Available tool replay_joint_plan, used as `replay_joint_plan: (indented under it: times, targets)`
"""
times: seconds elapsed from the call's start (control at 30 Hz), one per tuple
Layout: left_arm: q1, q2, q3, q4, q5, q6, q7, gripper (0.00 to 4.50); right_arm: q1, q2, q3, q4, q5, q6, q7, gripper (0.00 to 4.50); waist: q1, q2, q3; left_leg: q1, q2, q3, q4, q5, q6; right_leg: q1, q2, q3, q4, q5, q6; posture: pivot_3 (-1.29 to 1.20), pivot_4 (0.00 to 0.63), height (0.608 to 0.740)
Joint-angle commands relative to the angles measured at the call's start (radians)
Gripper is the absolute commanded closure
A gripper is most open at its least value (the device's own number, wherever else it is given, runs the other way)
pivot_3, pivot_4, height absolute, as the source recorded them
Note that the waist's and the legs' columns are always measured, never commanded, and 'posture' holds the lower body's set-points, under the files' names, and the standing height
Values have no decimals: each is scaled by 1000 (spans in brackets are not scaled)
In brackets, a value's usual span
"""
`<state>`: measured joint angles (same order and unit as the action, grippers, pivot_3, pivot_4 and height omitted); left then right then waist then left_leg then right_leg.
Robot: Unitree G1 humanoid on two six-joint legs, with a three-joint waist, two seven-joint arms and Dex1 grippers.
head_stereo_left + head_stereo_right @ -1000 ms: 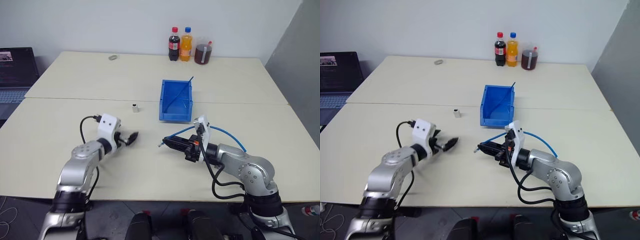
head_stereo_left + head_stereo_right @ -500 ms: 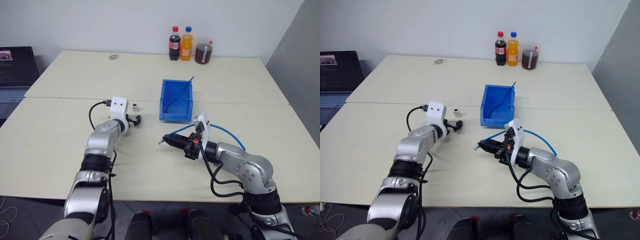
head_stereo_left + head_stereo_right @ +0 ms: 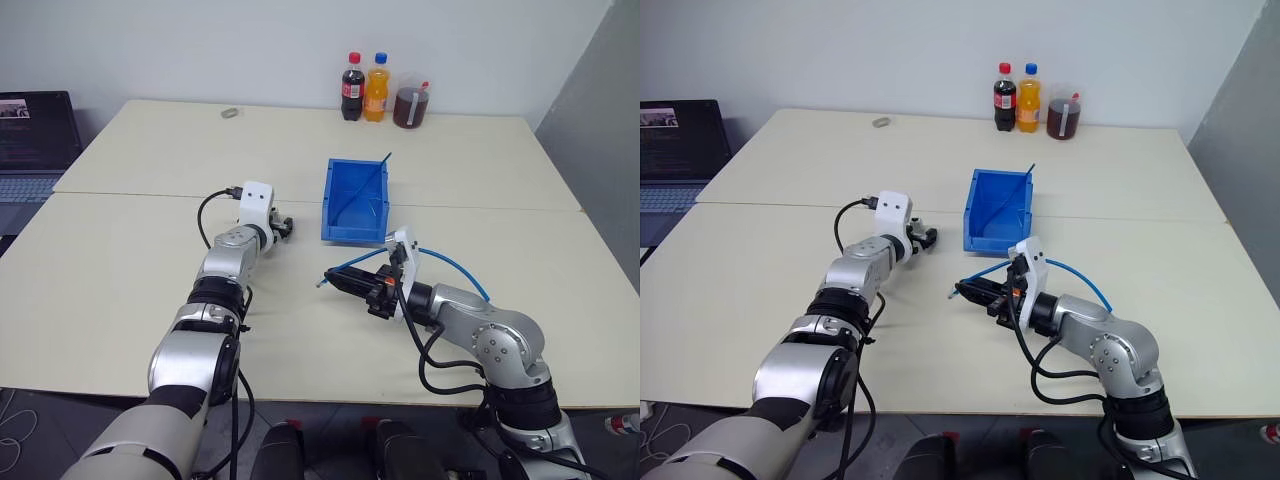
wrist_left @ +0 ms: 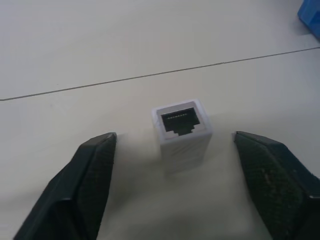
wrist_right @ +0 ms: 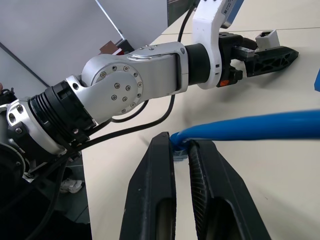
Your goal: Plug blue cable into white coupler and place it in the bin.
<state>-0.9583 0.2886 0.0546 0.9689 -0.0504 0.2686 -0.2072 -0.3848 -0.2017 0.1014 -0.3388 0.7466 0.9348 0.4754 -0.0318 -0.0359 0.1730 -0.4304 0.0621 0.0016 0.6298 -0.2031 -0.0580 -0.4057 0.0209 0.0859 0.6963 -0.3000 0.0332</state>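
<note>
Right wrist view puts me closest to the action: the right gripper (image 5: 181, 165) has its two black fingers pinched on the blue cable (image 5: 260, 127) just behind its plug end, and the cable arcs away behind the arm. From the head camera that gripper (image 3: 345, 282) hangs above the near half of the table (image 3: 100, 280), plug pointing toward the robot's left, ready for mating.

Further out, the left gripper (image 3: 282, 226) has its fingers spread on either side of the white coupler (image 4: 183, 134). The left wrist view shows the coupler standing upright on the table with its dark socket opening facing up and clear gaps between it and both fingers, so nothing is gripped yet.

I judge the step in hand to be the pickup of the coupler. The next move calls for the left fingers to squeeze in squarely on its side faces without toppling it, then a lift and a turn that aim the socket at the plug.

Just beyond, to the right, sits the blue bin (image 3: 331, 205), with a thin dark rod (image 3: 365, 181) leaning inside.
</note>
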Motion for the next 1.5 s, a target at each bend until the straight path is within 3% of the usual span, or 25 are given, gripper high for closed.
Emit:
replay_joint_plan:
  times: [0.03, 0.33, 0.5, 0.63, 0.8, 0.97, 1.2, 1.5]
  targets:
    - [-21, 3, 4, 28, 16, -27, 10, 1655, -3, 4, -3, -34, 5, -19, 1, 4395, -1, 0, 0, 0, 0, 0, 0, 0, 0, 0, 0, 0, 0, 0, 0, 0, 150, 740]
    - [-14, 9, 5, 50, 20, -53, 9, 3713, -2, 0, 0, -32, -5, -24, 3, 4401, -3, 0, 0, 0, 0, 0, 0, 0, 0, 0, 0, 0, 0, 0, 0, 0, 150, 740]
    - [39, 27, -14, -13, 25, -46, -48, 3711, 6, -9, 2, -41, -25, -36, 6, 4401, -4, 0, 0, 0, 0, 0, 0, 0, 0, 0, 0, 0, 0, 0, 0, 0, 150, 740]
    - [151, 87, -60, -209, 24, -25, -208, 3711, 22, -68, 10, -81, -58, -65, 34, 4401, -9, 0, 0, 0, 0, 1, 0, 0, 0, 0, 0, 1, 0, 0, 0, 0, 150, 740]
    - [393, 259, -178, -694, -68, 43, -625, 3711, 79, -201, 25, -174, -102, -111, 100, 4402, -16, 0, 0, 0, 1, 1, -1, 0, -1, 0, 0, 1, 0, 0, -1, 0, 150, 740]
    - [505, 393, -269, -942, -137, 13, -923, 3711, 136, -328, 64, -257, -139, -174, 196, 4402, -6, 0, 0, 0, 0, 0, -1, 0, -1, 0, -1, 0, 0, -1, -2, 0, 150, 740]
    - [492, 414, -385, -926, -96, -22, -1083, 3711, 108, -362, 121, -237, -218, -270, 260, 4402, -3, 0, 0, 2, 1, 1, 1, 0, 0, 0, 0, 1, 1, -3, 3, 0, 150, 740]
    - [435, 357, -444, -778, -7, -121, -1087, 3711, -67, -254, 270, -39, -378, -403, 307, 4404, 2, 0, 0, 3, 2, 1, 1, 0, 0, 1, 2, 2, 1, -3, 3, 0, 150, 740]
